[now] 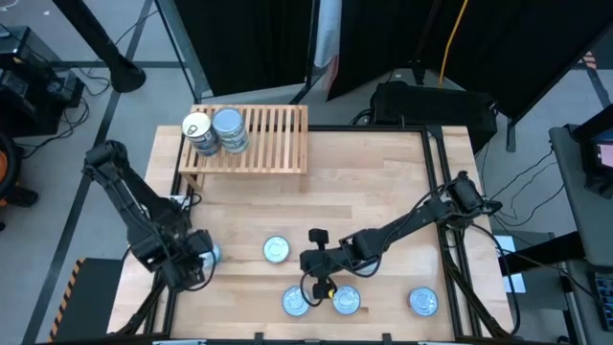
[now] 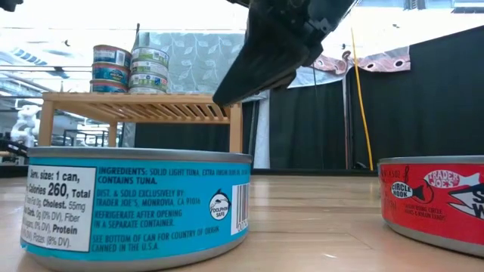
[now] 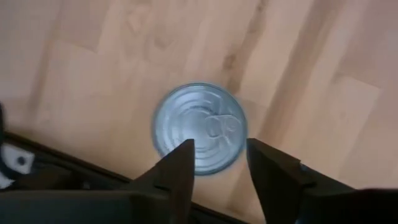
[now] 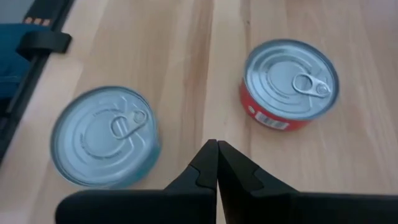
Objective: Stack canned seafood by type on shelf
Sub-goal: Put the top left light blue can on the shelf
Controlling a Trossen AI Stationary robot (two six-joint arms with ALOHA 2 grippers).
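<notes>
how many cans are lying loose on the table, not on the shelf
6: one under the left gripper at, one mid-table, two by the right gripper at and, one partly hidden under the right arm, one front right. Arms may hide others.

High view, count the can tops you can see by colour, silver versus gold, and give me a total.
Silver-top cans: 7, six on the table and one atop a stack on the shelf
Gold-top can: 1, atop the other shelf stack
Total: 8
</notes>
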